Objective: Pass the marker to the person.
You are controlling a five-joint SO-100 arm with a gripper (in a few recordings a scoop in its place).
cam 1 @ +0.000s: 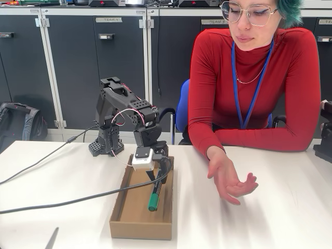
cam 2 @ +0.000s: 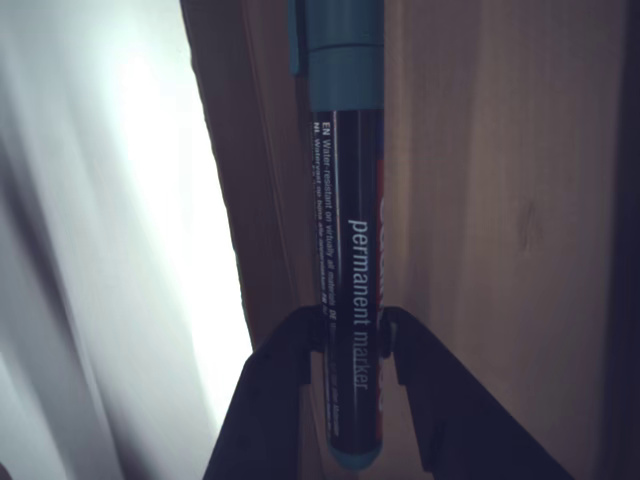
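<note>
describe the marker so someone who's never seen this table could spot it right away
On the white table, in front of the seated person, lies a shallow cardboard tray. Over it, the black arm's tool pinches the marker near one end. It is slim and black-barrelled with a green cap, printed "permanent marker", the tray's only pen.

readable text on the marker [cam 2: 350, 250] and the cabinet doors

in the wrist view the black barrel carries the white words "permanent marker" along its length, and beside them there are lines of very small print that start with "en water resistant"; the rest of this print is too small to read. in the fixed view the small grey label [cam 1: 108, 19] on a dark cabinet door behind the desk reads something like "team 4", and the label [cam 1: 214, 22] on the next door is similar, but its number is not clear.
</note>
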